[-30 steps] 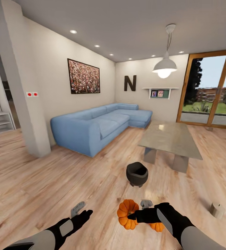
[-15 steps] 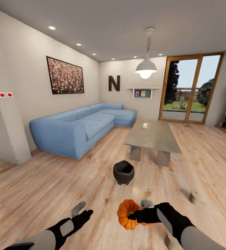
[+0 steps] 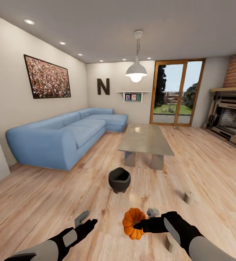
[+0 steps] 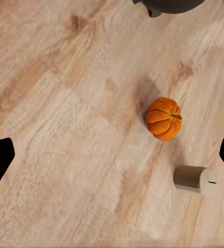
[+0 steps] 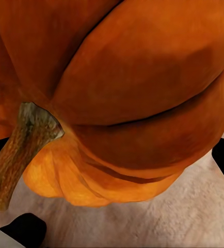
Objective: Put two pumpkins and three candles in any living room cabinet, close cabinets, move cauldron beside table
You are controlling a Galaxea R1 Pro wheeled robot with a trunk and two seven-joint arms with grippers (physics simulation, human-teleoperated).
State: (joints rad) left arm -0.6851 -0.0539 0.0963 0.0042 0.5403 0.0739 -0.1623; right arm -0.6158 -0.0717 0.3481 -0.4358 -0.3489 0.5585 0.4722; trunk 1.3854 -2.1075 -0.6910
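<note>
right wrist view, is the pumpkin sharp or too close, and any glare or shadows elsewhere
Right wrist view: the pumpkin is very close but sharp. Left wrist view: the second pumpkin casts a soft shadow on the floor. Head view: the coffee table top shows glare; walls bow at the edges.

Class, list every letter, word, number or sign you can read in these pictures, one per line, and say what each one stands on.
"N": a big dark letter mounted on the far wall above the blue sofa.
The two small pictures on the wall shelf: too small to read.
The pumpkin in the right gripper bears no text.
</note>
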